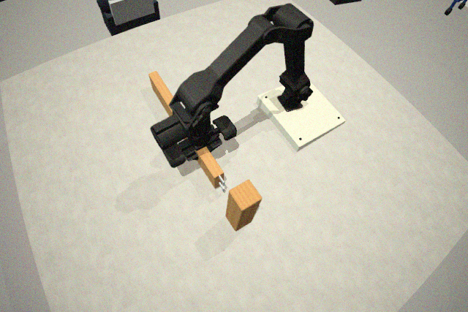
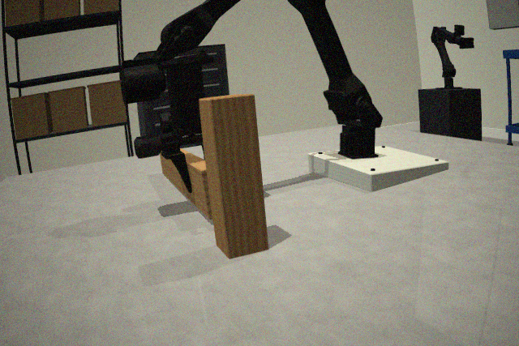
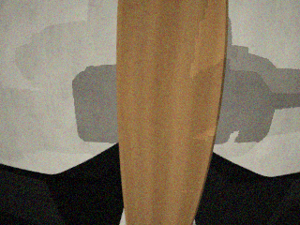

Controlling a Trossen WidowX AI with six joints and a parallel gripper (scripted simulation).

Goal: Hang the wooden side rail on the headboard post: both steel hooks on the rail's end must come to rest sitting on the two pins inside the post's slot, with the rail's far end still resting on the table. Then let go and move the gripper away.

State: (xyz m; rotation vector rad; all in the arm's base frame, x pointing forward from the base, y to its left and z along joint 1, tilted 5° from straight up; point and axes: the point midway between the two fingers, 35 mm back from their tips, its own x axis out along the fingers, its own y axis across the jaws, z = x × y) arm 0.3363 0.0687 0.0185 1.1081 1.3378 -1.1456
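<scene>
Wooden rail clenched by the fingers; hooks face the post, probably for hanging; slot hidden.

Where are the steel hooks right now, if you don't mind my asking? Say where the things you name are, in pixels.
In the top view, the steel hooks [image 1: 222,183] project from the wooden rail's [image 1: 210,165] [image 2: 195,164] [image 3: 169,103] near end, just up and left of the upright post [image 1: 243,202] [image 2: 237,174], short of touching it.

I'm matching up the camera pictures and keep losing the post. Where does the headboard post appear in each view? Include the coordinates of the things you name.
Top: the headboard post [image 1: 244,196] [image 2: 237,174] stands below centre, just right of the rail's hooked end.
Exterior: near the middle, upright, in front of the rail.
Wrist: not in it.
Shared landmark: the wooden rail [image 1: 210,165] [image 2: 195,183] [image 3: 164,94].
</scene>
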